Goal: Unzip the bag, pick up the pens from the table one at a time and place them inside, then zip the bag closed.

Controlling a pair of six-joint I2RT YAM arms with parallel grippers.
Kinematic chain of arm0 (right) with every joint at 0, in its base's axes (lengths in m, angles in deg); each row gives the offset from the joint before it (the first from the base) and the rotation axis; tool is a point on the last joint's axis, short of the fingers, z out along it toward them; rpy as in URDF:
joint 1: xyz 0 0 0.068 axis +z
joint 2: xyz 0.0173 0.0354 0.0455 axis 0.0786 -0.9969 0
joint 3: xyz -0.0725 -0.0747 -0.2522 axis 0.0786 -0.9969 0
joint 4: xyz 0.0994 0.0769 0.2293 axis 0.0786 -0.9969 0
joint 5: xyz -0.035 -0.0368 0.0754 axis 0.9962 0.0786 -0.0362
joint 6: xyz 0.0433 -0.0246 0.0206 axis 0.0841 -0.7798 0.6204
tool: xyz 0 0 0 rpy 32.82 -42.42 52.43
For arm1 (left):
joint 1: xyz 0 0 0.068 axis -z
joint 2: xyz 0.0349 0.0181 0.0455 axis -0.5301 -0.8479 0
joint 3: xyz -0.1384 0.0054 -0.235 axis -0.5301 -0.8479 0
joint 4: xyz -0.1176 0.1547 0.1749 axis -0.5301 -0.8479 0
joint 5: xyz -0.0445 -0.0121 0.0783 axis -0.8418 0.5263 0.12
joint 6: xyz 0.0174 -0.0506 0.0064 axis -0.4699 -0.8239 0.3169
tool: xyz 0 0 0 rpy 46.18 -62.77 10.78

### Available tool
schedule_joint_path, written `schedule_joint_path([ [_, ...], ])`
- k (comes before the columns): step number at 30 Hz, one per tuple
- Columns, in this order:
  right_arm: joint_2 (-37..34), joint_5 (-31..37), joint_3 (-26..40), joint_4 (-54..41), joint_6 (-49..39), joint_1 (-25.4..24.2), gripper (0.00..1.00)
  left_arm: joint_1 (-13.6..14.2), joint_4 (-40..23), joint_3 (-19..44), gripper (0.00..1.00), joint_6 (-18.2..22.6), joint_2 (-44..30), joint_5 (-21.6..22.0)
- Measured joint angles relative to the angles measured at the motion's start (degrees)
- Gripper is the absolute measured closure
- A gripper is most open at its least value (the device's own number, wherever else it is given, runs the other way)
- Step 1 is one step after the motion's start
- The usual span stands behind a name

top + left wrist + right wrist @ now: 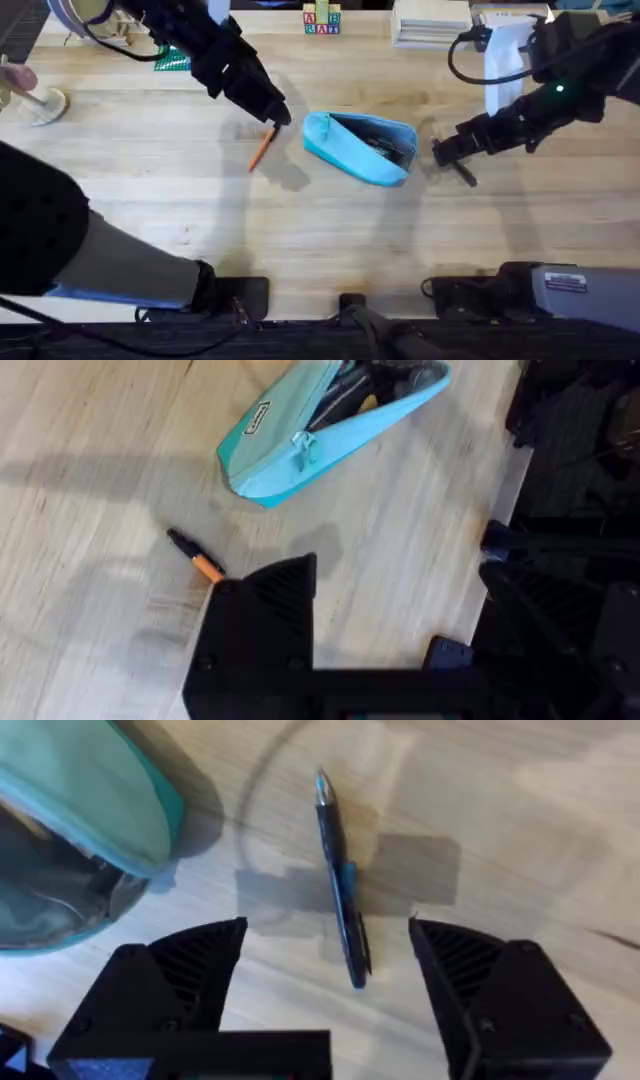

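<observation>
The bag (362, 146) is seen lying unzipped mid-counter (320, 230), dark items already inside. The dark pen (340, 890) is framed between the right gripper (330, 970)'s released fingers, its long axis pointing away from them, just beside the bag's end. The orange pen (261, 149) lies on the table below the left gripper (280, 116), which is open and not holding it. Nothing is seen blocking the right side.

On the wood-grain table (320, 230), the light blue pouch (358, 147) lies unzipped at centre. At its nine o'clock, the left gripper (278, 117) hovers above an orange pen (261, 150). At three o'clock, the right gripper (441, 152) hovers by a dark pen (464, 175).
</observation>
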Motion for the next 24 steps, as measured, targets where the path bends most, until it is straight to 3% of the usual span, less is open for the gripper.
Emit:
schedule_joint_path([
  [10, -6.64, -1.7, 0.17, 3.04, -2.18, 0.0, 0.104, 0.0, 0.0, 0.0, 0.006, 0.0, 0.0, 0.0],
  [17, -7.11, -1.31, 0.55, 3.78, -2.19, 0.0, 0.184, 0.0, 0.0, 0.0, 0.006, 0.0, 0.0, 0.0],
  [24, -7.19, 4.01, 0.55, 4.4, -1.92, 3.33, 0.199, 0.0, 0.0, 0.0, 0.006, 0.0, 0.0, 0.0],
])
